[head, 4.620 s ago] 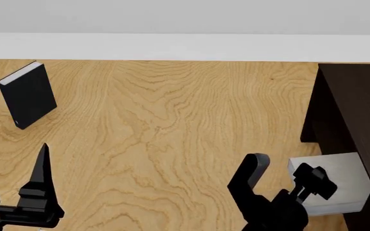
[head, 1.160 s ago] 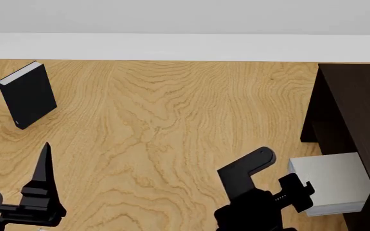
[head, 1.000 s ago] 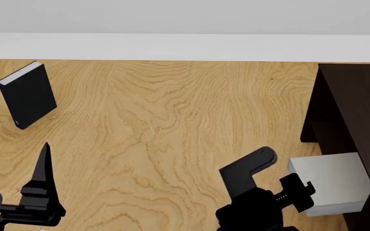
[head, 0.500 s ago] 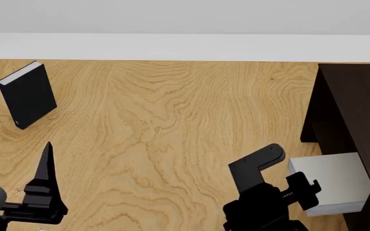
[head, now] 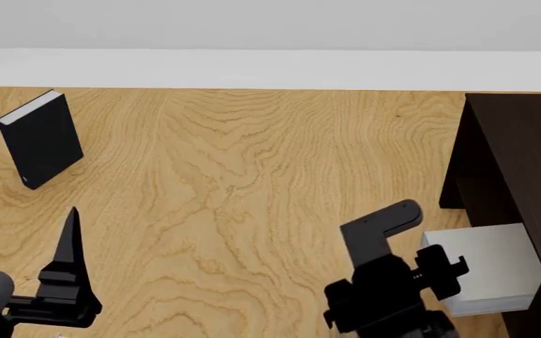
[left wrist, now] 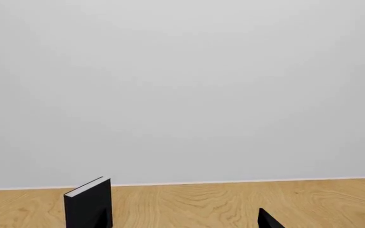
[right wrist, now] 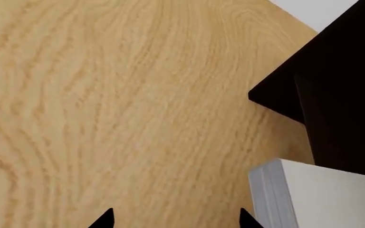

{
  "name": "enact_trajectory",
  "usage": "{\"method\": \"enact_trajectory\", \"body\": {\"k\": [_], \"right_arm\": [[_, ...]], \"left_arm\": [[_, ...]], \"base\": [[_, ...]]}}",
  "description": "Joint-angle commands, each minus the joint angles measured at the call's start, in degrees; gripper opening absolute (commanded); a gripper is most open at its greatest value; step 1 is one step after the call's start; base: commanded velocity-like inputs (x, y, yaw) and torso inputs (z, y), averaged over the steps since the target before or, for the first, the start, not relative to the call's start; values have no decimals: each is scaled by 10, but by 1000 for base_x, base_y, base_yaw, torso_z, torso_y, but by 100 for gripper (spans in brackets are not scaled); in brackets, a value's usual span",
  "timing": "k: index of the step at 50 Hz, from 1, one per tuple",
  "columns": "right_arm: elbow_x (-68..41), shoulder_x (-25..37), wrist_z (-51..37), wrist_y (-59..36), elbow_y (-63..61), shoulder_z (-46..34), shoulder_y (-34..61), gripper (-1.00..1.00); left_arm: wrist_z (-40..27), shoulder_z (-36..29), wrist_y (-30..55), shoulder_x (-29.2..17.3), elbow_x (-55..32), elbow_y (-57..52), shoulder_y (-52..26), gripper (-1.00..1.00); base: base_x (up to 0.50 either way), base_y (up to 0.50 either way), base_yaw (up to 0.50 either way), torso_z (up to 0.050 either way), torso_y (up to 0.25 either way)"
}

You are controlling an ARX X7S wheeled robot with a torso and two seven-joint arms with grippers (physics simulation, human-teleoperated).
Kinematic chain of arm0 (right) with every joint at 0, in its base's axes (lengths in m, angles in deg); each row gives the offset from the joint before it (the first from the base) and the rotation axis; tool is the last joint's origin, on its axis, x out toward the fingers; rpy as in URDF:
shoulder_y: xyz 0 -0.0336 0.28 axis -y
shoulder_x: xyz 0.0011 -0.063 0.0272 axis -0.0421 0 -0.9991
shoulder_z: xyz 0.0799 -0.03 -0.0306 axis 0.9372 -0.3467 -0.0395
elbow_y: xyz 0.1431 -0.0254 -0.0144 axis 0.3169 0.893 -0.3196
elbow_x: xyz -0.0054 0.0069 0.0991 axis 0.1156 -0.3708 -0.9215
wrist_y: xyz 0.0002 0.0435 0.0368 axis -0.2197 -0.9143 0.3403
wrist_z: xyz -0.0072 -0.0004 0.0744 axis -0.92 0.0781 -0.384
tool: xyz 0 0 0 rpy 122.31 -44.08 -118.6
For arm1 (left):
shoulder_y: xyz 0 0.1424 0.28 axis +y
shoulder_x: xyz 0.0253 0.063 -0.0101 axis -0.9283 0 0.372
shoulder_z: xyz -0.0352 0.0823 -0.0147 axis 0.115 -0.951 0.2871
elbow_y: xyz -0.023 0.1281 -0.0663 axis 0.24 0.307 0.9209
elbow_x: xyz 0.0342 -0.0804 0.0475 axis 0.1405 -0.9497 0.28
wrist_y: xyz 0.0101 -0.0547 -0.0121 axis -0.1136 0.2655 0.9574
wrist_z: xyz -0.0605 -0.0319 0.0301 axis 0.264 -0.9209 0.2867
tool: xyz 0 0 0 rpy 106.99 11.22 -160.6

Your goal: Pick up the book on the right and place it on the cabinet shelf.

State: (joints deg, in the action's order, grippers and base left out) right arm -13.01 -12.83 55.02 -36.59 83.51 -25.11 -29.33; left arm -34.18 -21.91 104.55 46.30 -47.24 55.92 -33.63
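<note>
The book (head: 484, 266), thick and plain light grey with white page edges, lies flat at the right, half under the top of the very dark cabinet (head: 524, 155); it also shows in the right wrist view (right wrist: 325, 197). A dim board inside the cabinet (head: 473, 191), behind the book, may be the cabinet shelf; I cannot tell for sure. My right gripper (head: 411, 245) is open just left of the book, one finger close to its near edge, with bare wood between the fingertips (right wrist: 106, 217). My left gripper (head: 19, 236) is open at the lower left, holding nothing.
A black book (head: 40, 137) stands upright at the far left, also in the left wrist view (left wrist: 89, 206). The wooden surface (head: 251, 183) runs back to a white wall. The cabinet's side wall (right wrist: 341, 85) rises right beside the grey book.
My right gripper has turned and moved slightly forward. The left gripper drifted a little to the right. The book has not moved.
</note>
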Motion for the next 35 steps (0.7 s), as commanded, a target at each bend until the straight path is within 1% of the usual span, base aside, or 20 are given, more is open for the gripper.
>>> {"method": "enact_trajectory", "body": {"k": [1, 5, 12, 30, 35], "right_arm": [[14, 32, -40, -8, 16, 1, 3, 100], [12, 44, -48, -28, -14, 3, -2, 100], [12, 49, -51, -32, -11, 4, 1, 100], [29, 36, -51, 4, 67, 0, 37, 100], [38, 36, -56, 4, 72, 4, 45, 100]], "left_arm": [[-2, -3, 0, 0, 1, 0, -1, 100], [-2, -3, 0, 0, 1, 1, -1, 100], [-3, -1, -3, -1, 0, 2, 0, 100], [-4, 0, -8, -3, -1, 7, 2, 100], [-5, 0, -7, -4, -1, 6, 3, 100]], "base": [[0, -3, -5, 0, 0], [3, -3, -5, 0, 0], [0, -1, -3, 0, 0], [0, 0, -2, 0, 0], [0, -1, -2, 0, 0]]}}
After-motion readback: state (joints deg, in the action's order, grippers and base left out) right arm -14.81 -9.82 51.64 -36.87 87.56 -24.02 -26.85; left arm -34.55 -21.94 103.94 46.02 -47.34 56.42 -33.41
